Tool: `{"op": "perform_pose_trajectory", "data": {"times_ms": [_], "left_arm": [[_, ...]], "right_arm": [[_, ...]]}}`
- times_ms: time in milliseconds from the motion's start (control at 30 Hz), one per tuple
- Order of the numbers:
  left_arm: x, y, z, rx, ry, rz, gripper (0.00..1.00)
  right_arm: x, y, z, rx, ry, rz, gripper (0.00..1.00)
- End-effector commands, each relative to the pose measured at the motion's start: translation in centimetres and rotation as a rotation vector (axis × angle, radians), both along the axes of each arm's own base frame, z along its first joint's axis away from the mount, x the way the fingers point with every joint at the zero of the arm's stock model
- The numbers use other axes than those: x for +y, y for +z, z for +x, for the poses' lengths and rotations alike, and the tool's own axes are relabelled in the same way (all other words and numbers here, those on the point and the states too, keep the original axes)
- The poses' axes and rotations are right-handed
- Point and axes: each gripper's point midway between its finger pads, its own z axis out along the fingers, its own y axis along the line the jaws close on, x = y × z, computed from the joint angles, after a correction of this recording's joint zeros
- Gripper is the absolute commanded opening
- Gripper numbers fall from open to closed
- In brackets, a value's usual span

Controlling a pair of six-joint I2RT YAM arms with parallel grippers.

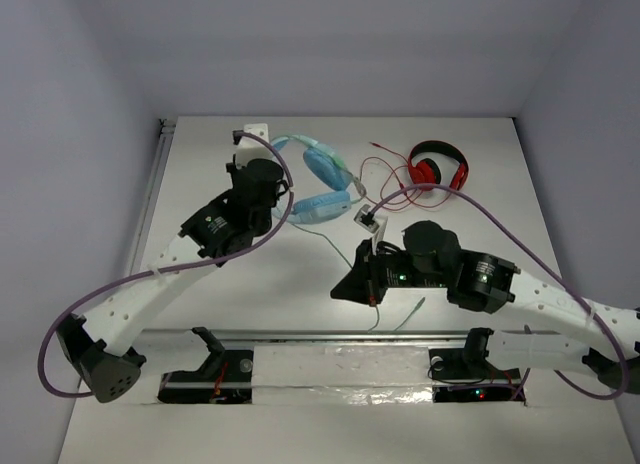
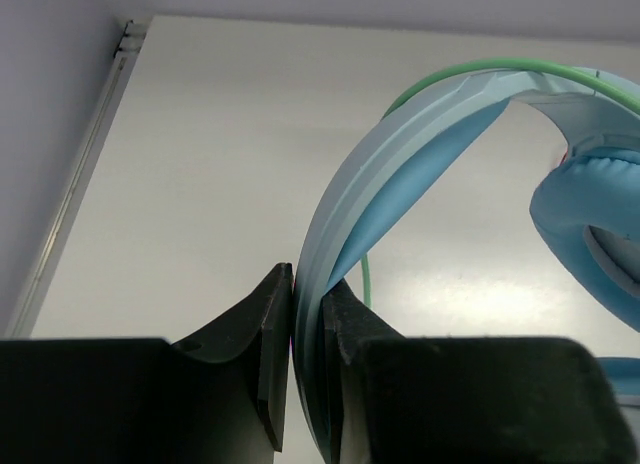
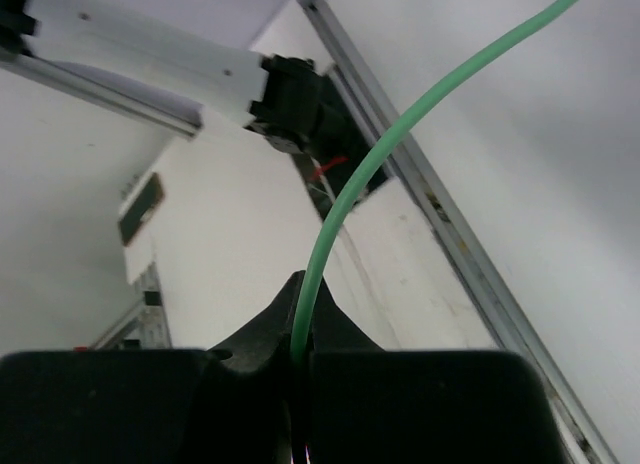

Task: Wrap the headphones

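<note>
The light blue headphones (image 1: 322, 174) are held up over the back middle of the table, cups side by side. My left gripper (image 1: 278, 156) is shut on their blue headband (image 2: 400, 154), which arches up out of the jaws in the left wrist view; one padded cup (image 2: 600, 214) shows at the right. The thin green cable (image 1: 330, 242) runs from the headphones toward the near edge. My right gripper (image 1: 342, 290) is shut on this cable (image 3: 400, 124), which rises from between the fingertips and curves up to the right. The cable's plug end is visible in the top external view.
Smaller red-and-black headphones (image 1: 437, 167) with a red cable (image 1: 385, 164) lie at the back right, close to the blue ones. A metal rail (image 1: 300, 334) runs along the near edge by the arm bases. A strip (image 1: 150, 204) borders the table's left side.
</note>
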Motion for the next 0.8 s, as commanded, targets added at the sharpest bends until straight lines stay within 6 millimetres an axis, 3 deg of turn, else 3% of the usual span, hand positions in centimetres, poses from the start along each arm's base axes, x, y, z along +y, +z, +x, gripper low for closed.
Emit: {"op": "perform_pose_trajectory", "data": {"times_ms": [0,67,167,267,400,767], "left_arm": [[-0.3,-0.7,-0.8,0.011,0.016,0.040,0.00],[-1.2,-2.6,-1.7,0.061,-0.031,0.080,0.00],[-3.0,-5.8,-3.6,0.148,-0.146,0.107,0.00],[-4.4,-8.2,-5.4,0.231,-0.262,0.112,0.00],[-5.2,-10.5,-7.9,0.321,-0.381,0.105,0.00],[-6.1,-8.3,-10.4,0.255,-0.537,-0.033,0.00]], "right_arm": [[-1.4,0.2,1.7,-0.098,-0.074,-0.113,0.00],[-1.4,1.9,2.4,-0.145,-0.096,-0.103,0.00],[-1.2,2.5,4.1,-0.218,-0.143,-0.145,0.00],[-0.7,1.5,6.4,-0.266,-0.210,-0.226,0.00],[-1.7,1.1,9.9,-0.351,-0.366,-0.343,0.00],[-7.5,0.2,15.3,-0.439,-0.715,-0.496,0.00]]}}
